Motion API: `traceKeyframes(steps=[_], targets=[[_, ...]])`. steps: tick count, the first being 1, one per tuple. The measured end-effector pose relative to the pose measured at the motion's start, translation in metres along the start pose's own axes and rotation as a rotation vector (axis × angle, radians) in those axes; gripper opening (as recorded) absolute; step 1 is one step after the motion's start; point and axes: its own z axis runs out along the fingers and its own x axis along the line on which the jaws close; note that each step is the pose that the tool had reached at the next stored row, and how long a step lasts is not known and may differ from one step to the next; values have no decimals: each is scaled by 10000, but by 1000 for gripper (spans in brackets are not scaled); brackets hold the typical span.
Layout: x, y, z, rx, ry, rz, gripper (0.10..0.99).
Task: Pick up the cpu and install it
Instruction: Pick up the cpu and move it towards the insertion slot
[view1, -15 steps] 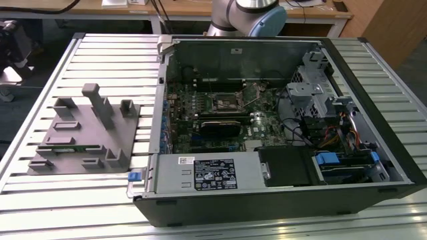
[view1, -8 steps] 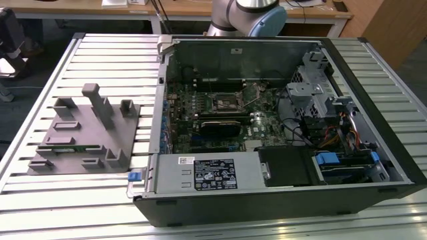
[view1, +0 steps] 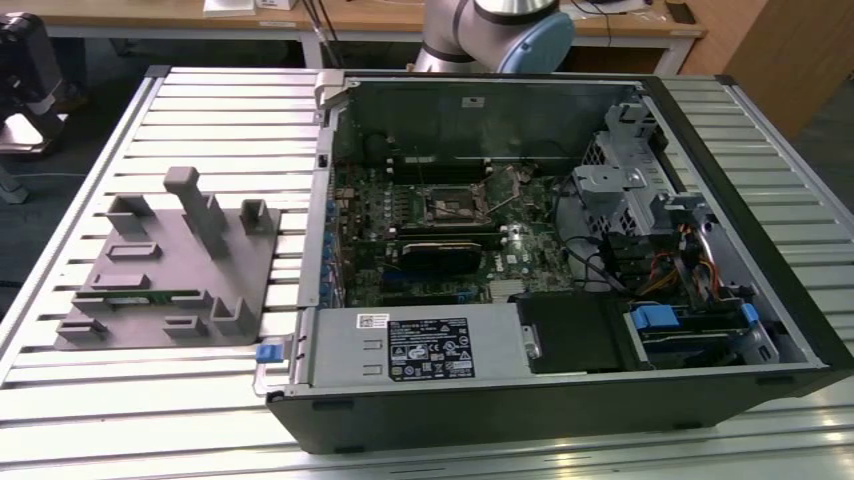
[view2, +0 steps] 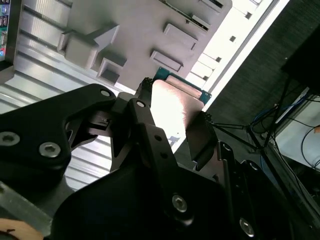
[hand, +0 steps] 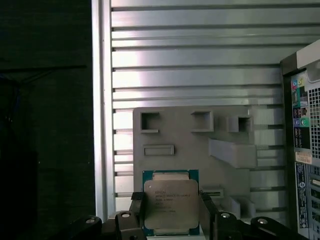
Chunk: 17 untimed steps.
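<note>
My end effector (hand: 171, 224) pinches the cpu (hand: 170, 202) by two opposite sides, its silver top showing in both wrist views. I hold it above the grey tray (hand: 185, 142), which lies near the worktop's (hand: 200, 65) edge.

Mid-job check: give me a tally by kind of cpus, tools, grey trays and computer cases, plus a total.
cpu, clamped in the tool: 1
tool: 1
grey tray: 1
open computer case: 1
Total: 4
</note>
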Motion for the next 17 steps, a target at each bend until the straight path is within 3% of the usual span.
traceKeyframes(steps=[7,17], targets=[[-135,6,1,-30,1,1,525],[-192,14,-90,-35,2,0,525]])
